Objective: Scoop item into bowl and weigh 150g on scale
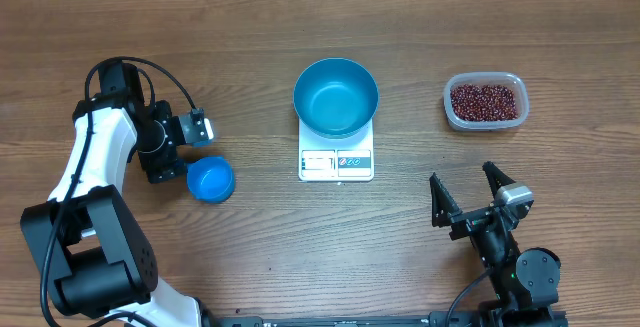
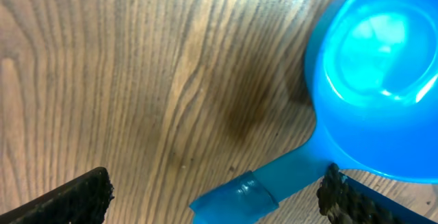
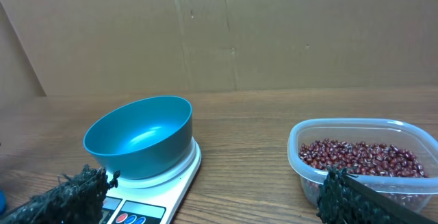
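Wood-grain bench (image 1: 260, 27) runs under both arms. At the near left, the left fingers (image 2: 75, 200) stand spread wide, gripping nothing, one on either side of the handle (image 2: 236, 193) of the scoop (image 1: 210, 179), which slants across the gap between them. The right fingers (image 1: 440, 205) are also apart and empty, well short of the tub (image 1: 450, 115) of beans (image 1: 486, 101). Between scoop and tub, the bowl (image 1: 336, 97) sits empty on the scale (image 1: 336, 162). The left arm looks placed to close on the handle.

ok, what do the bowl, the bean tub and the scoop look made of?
Bowl: glossy blue, likely plastic, judging by soft highlights inside; coated metal not excluded. Tub: clear plastic; beans show through its wall. Scoop: glossy blue plastic, seemingly slightly translucent; bright sheen in its cup.
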### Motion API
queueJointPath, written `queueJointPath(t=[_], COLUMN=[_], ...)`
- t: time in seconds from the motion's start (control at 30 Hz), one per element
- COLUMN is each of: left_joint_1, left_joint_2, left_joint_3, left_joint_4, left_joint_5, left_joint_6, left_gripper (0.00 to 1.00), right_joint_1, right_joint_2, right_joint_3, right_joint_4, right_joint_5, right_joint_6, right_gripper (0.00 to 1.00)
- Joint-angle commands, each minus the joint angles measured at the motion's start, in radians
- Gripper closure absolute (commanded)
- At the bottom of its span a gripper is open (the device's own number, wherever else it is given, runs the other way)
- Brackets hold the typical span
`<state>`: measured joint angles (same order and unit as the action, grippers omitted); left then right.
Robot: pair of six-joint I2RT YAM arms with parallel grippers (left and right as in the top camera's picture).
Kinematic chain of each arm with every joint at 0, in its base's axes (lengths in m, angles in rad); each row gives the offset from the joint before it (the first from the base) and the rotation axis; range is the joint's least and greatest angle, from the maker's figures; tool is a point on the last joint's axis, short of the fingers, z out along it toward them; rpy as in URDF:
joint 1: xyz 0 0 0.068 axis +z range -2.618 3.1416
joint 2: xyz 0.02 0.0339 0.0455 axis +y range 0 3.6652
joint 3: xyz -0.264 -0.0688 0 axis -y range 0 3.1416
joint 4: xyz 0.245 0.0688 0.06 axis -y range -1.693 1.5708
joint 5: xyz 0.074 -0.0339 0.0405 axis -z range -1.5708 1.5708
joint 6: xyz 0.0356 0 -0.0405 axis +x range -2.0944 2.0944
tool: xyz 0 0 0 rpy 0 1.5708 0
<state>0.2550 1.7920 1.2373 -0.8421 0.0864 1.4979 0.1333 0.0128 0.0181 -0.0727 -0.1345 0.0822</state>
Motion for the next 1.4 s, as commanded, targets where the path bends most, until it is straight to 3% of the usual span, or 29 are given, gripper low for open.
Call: queueJointPath(t=[0.0, 0.33, 0.73, 1.37], left_joint_1=[-0.002, -0.002, -0.002, 0.003], left_joint_2=[0.018, 0.018, 0.018, 0.02], left_joint_3=[0.023, 0.023, 0.022, 0.021], left_joint_4=[-0.019, -0.064, -0.105, -0.148], left_joint_5=[0.009, 0.034, 0.138, 0.069], left_joint_6=[0.063, 0.059, -0.095, -0.163], left_gripper=[0.02, 0.05, 0.06, 0.07], right_joint_1=[0.005, 0.005, 0.005, 0.005], right_joint_2=[-0.01, -0.01, -0.01, -0.01], right_joint_3=[-0.01, -0.01, -0.01, -0.01], right_joint_4=[0.004, 0.004, 0.004, 0.004], right_joint_5=[-0.005, -0.005, -0.005, -0.005], right_joint_6=[0.007, 0.007, 0.007, 0.007], right_gripper=[0.0, 0.0, 0.0, 0.0])
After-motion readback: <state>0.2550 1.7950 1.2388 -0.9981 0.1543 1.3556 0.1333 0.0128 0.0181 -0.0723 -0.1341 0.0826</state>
